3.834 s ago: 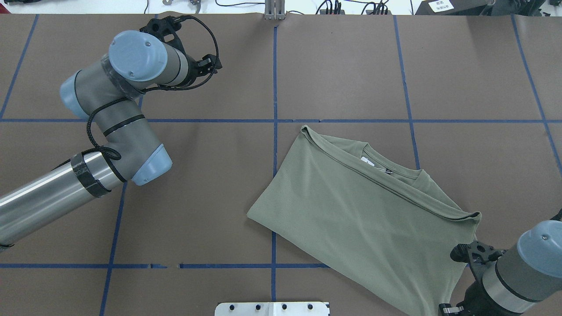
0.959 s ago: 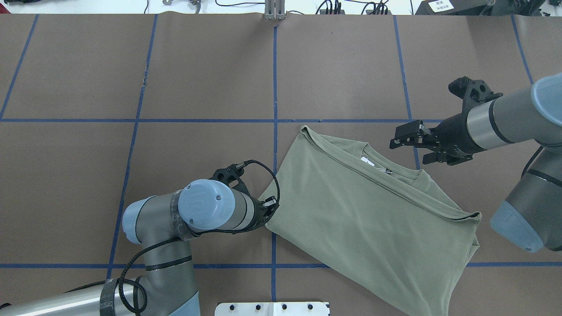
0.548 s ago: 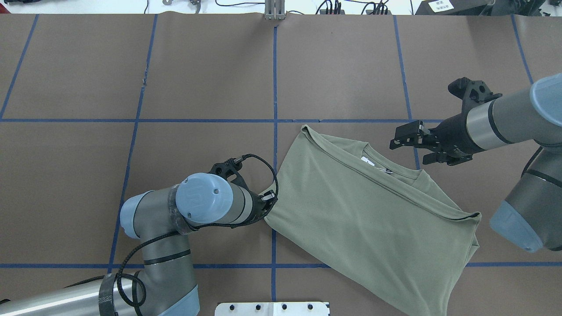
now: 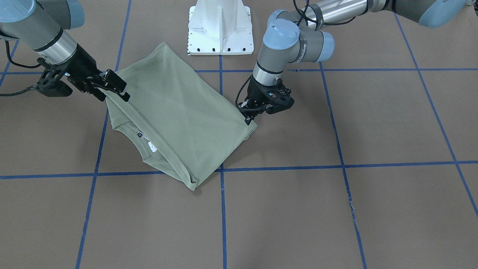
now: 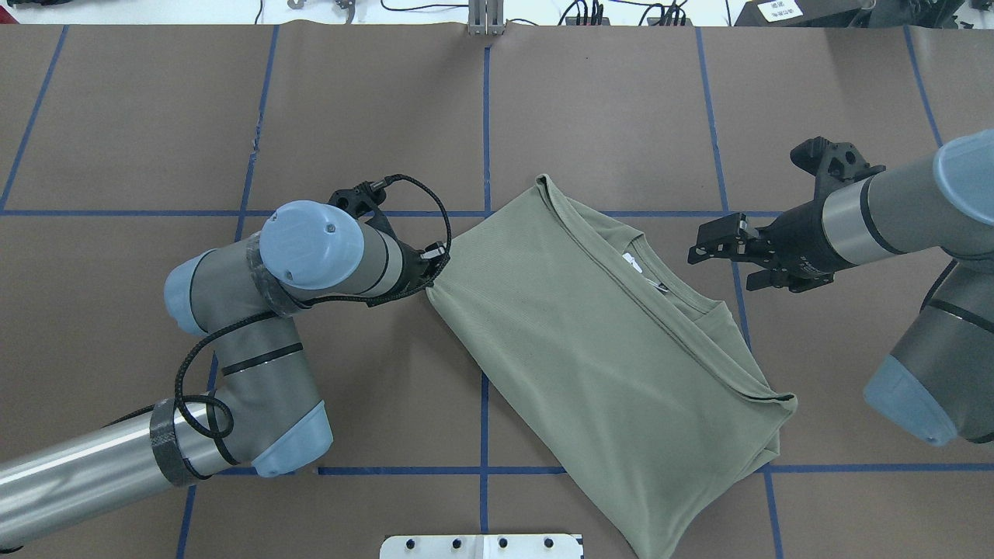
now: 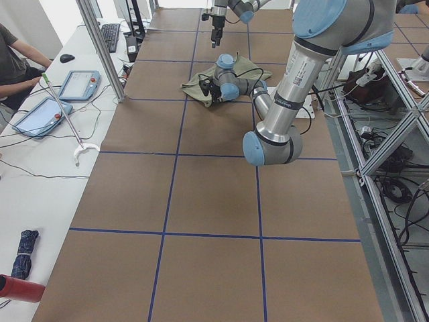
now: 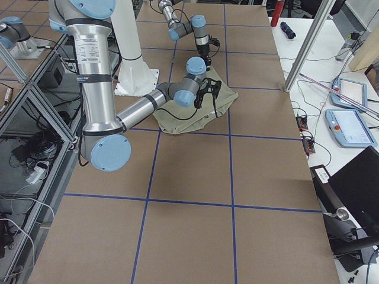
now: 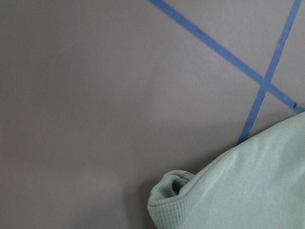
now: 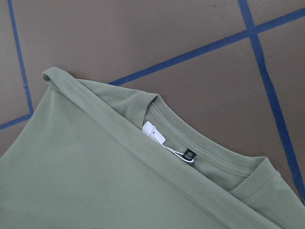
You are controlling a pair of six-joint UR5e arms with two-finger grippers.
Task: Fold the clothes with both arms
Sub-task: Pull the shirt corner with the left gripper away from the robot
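left tool clamped on corner of green shirt | right tool spread open, near collar | shirt flat on desk

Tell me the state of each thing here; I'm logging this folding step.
Shirt: folded over, lying on the table, collar and neck tags showing.
Left gripper: shut on the shirt's corner.
Right gripper: open, empty, beside the collar, not touching the shirt.

Shirt corner beyond overhead frame edge
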